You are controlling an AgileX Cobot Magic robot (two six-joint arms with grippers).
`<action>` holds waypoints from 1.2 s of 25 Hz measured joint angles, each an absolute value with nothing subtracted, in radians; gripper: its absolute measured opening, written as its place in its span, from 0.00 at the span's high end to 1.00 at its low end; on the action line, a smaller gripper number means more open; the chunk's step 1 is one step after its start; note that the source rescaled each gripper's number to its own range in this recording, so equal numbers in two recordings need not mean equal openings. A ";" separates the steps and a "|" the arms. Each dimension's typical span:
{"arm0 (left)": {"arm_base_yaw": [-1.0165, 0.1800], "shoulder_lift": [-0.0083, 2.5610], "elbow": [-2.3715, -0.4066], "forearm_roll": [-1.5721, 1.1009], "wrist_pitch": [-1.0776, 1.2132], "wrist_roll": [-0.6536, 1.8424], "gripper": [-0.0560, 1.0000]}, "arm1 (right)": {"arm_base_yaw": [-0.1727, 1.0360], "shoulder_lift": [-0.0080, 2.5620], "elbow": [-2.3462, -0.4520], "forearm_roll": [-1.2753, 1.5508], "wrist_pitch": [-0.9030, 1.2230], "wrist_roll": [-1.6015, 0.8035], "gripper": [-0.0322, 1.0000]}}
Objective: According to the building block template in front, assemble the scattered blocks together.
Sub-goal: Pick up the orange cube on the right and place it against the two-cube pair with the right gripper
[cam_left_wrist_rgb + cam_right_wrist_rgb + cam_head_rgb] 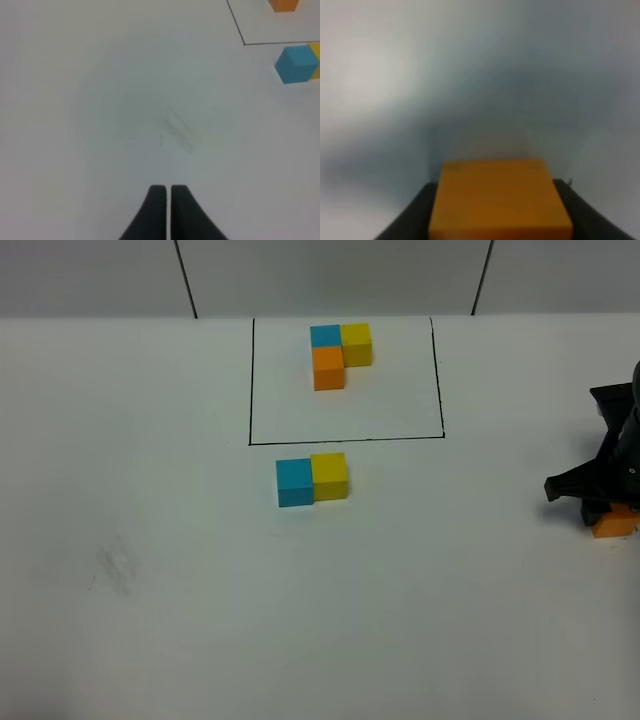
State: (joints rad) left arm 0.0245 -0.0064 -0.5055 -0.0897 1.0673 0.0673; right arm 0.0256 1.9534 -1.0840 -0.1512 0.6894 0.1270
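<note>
The right tool (495,186) is closed on the loose orange cube (613,524), one dark finger against each side of it, at the far right edge of the worktop (150,490), well apart from the other pieces. The left tool (166,189) is closed with its two fingers pressed together and nothing between them; it sits over bare surface on the left, with a faint grey scuff (177,127) ahead of it. Near the middle, the loose blue cube (294,482) and yellow cube (330,476) stand side by side and touching, blue on the left, just on the near side of the black outline (345,439). Inside that outline, toward its far edge, sits the template (329,368): blue with yellow on its right, and orange on the near side of the blue.
</note>
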 joint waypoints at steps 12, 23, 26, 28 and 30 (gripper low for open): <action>0.025 -0.006 -0.505 -0.090 1.067 0.067 0.94 | 0.107 1.731 -1.084 -0.092 0.733 0.117 0.47; 0.025 -0.006 -0.505 -0.090 1.067 0.067 0.94 | 0.349 1.600 -1.135 -0.057 0.851 0.175 0.47; 0.025 -0.006 -0.505 -0.090 1.067 0.067 0.94 | 0.405 1.599 -1.137 -0.055 0.848 0.187 0.47; 0.025 -0.006 -0.505 -0.090 1.067 0.067 0.94 | 0.430 1.599 -1.137 -0.055 0.847 0.189 0.47; 0.025 -0.006 -0.505 -0.090 1.067 0.067 0.94 | 0.451 1.599 -1.137 -0.055 0.847 0.190 0.47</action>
